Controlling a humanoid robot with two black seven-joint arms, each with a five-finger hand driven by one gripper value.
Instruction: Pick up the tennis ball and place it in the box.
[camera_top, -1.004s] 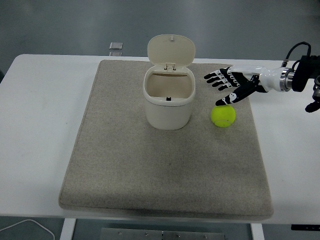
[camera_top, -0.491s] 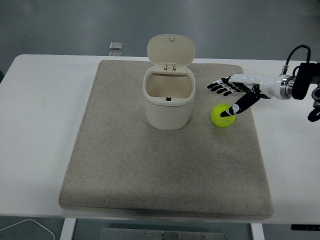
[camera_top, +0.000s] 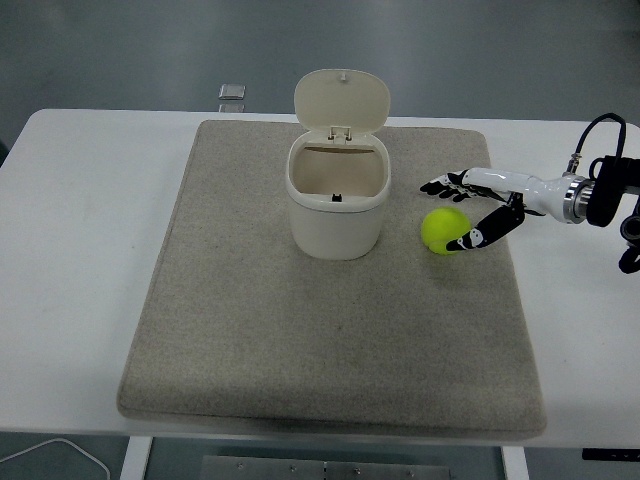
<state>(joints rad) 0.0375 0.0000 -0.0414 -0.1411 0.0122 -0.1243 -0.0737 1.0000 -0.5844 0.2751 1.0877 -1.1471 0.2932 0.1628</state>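
A yellow-green tennis ball (camera_top: 443, 229) lies on the beige mat (camera_top: 330, 330), to the right of a white box (camera_top: 338, 205) with its hinged lid (camera_top: 342, 100) standing open. My right hand (camera_top: 462, 212) reaches in from the right edge, low over the mat, right beside the ball. Its fingers (camera_top: 445, 186) are spread just behind the ball and its thumb (camera_top: 476, 236) lies at the ball's right front side. The hand is not closed around the ball. The left arm is out of view.
The mat covers most of the white table (camera_top: 90, 250). A small grey object (camera_top: 232, 92) lies at the table's far edge. A white cable (camera_top: 60, 455) shows below the table's near left edge.
My right hand has dropped lower and drawn back to the right, from above the ball to beside it. The ball and the box have not moved.
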